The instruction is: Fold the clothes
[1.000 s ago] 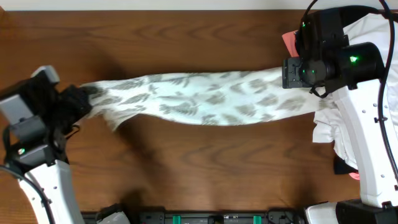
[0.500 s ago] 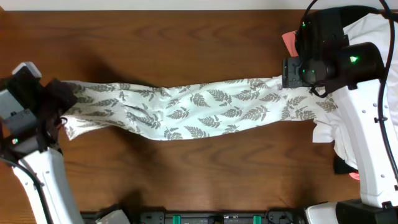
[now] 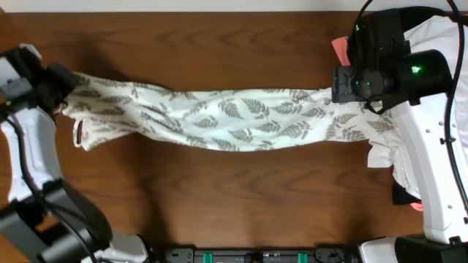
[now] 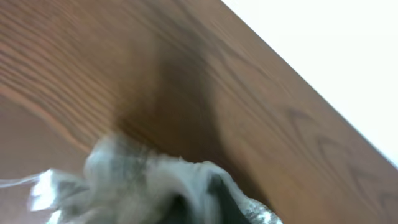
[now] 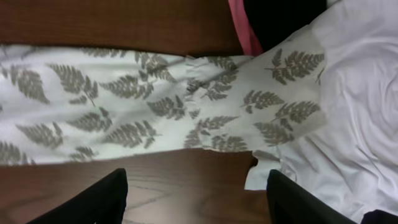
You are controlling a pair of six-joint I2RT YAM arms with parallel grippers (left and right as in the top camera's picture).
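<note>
The clothes (image 3: 227,120), a white garment printed with grey-green fern leaves, lie stretched in a long band across the brown table. The band's left end runs into my left gripper (image 3: 60,82) at the far left. In the blurred left wrist view, bunched fabric (image 4: 143,180) wraps the jaws and hides how they stand. My right gripper (image 5: 196,202) hovers open over the back edge of the garment's right end (image 5: 273,106), with nothing between its black fingers (image 5: 99,199). From overhead, the right gripper (image 3: 344,86) sits above that same end.
A plain white garment (image 5: 367,93) lies heaped at the right edge, under the printed one's end and the right arm (image 3: 428,146). A coral-pink piece (image 3: 339,48) and a black piece (image 5: 280,15) lie behind it. The table's far edge (image 4: 323,106) is close to the left gripper.
My left arm has swung back and to the left, pulling the garment's left end with it, so the band lies longer and flatter. The right arm has not moved.
</note>
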